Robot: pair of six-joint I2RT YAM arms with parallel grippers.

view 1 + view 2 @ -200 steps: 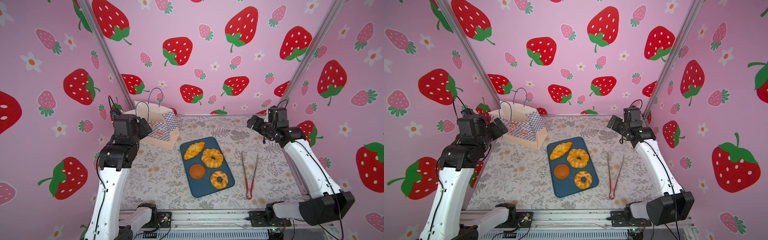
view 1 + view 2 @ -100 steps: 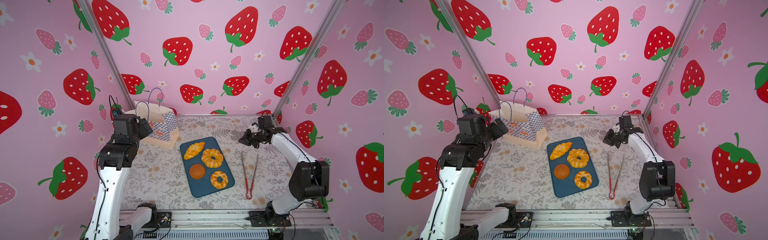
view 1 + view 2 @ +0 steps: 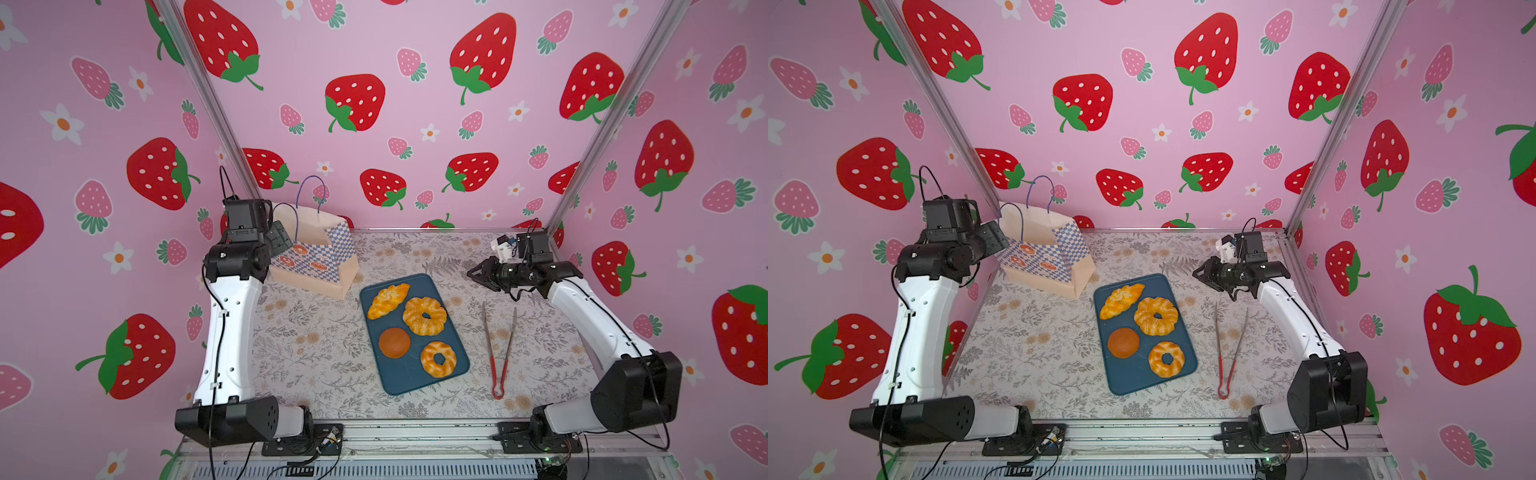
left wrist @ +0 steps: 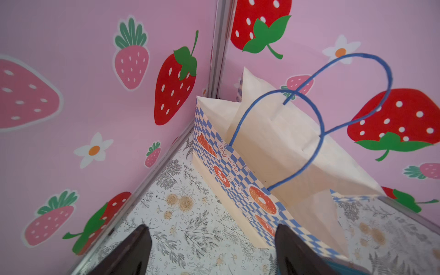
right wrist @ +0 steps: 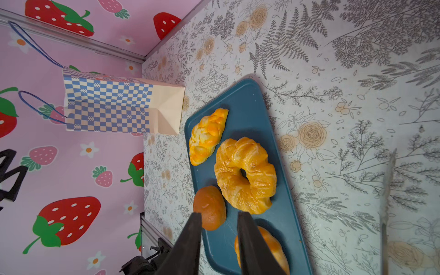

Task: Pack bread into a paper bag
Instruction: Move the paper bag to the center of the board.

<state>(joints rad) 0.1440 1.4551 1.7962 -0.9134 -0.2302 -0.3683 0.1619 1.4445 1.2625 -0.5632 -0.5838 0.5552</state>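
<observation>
Bread and bag both rest on the floral-print table (image 3: 316, 345), a pale surface with grey ferns and tan roses, walled in by pink strawberry panels.

At the table's back left corner stands the cream paper bag (image 3: 316, 249) with a blue-white checkered band and orange donut prints. It is upright, its mouth is open, and its two blue cord handles stand up. The left wrist view shows its cream inside (image 4: 273, 142).

Near the middle lies a dark blue rectangular tray (image 3: 415, 378), set at a slant. Its far corner is near the bag's base but apart from it. To the tray's right, on the bare table, lie long metal tongs with red grips (image 3: 491, 360), their arms spread and the joined end toward the front.

All four breads lie on the tray:
- The larger golden twisted ring (image 3: 413, 320) is on the far right.
- The golden-yellow croissant (image 3: 387, 300) is on the far left, just beside the larger ring.
- The smaller golden twisted ring (image 3: 430, 365) is on the near right.
- The smooth round brown bun (image 3: 394, 342) is on the near left.

The left gripper (image 3: 280, 239) is just beside the bag's left side. In the left wrist view its fingers (image 4: 292, 250) stand wide apart with nothing between them.

The right gripper (image 3: 471, 273) hangs above the table beyond the tongs' free ends, pointing toward the tray. In the right wrist view its fingers (image 5: 190, 242) are a little apart and hold nothing.
</observation>
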